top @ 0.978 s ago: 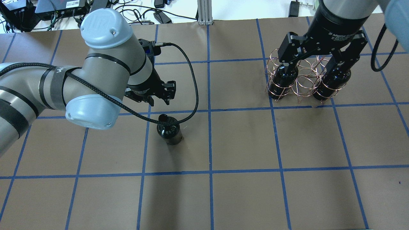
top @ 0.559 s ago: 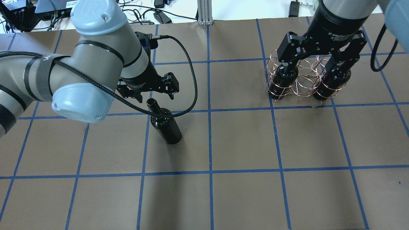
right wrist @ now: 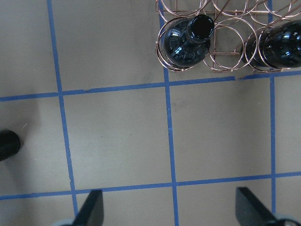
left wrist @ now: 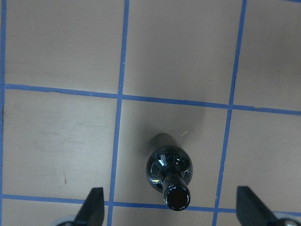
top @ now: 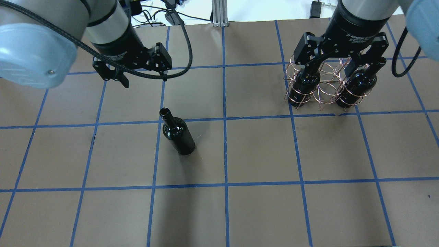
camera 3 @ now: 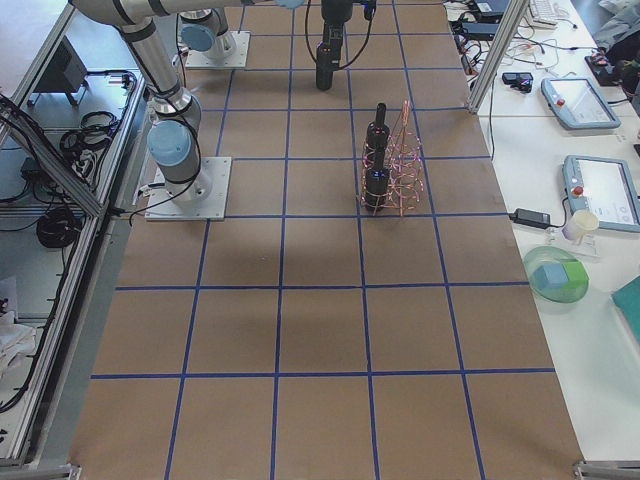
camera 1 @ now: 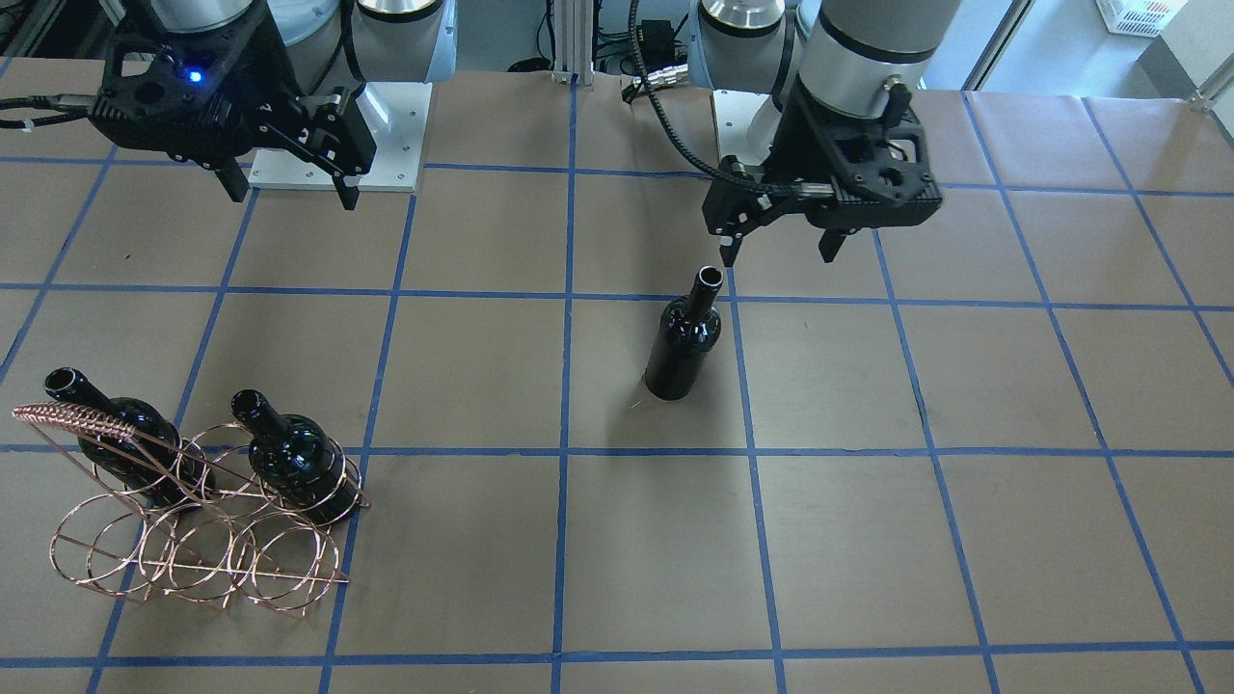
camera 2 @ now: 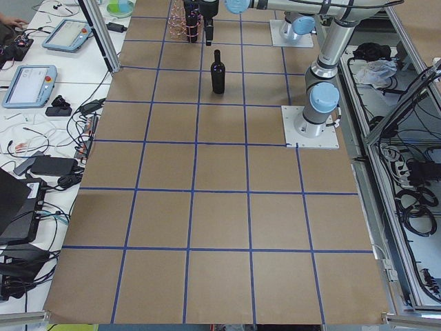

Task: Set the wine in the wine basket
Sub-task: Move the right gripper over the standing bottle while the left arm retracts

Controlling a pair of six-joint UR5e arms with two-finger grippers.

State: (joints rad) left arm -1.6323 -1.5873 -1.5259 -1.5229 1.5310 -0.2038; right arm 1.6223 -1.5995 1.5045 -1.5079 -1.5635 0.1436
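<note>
A glossy black wine bottle [top: 178, 133] stands upright and alone on the brown table; it also shows in the front view [camera 1: 683, 337] and the left wrist view [left wrist: 170, 172]. My left gripper [top: 144, 80] is open and empty, raised above and beyond the bottle, not touching it [camera 1: 779, 255]. The copper wire wine basket [top: 325, 91] stands at the far right [camera 1: 193, 549] with two black bottles in its outer hoops [top: 303, 85] [top: 356, 87]; the hoops between them hold nothing. My right gripper [top: 337, 67] hangs open and empty high over the table, on my side of the basket [camera 1: 292, 193].
The table is brown paper with a blue tape grid. Cables, electronics and an aluminium post [top: 219, 13] line the far edge. The arm base plates [camera 1: 337, 135] sit on the robot's side. Tablets and clutter lie on side benches [camera 3: 585, 190].
My left gripper has risen and drawn back from the bottle's neck toward the far left, jaws wider. The bottle stands free in the same spot. The right gripper has barely moved.
</note>
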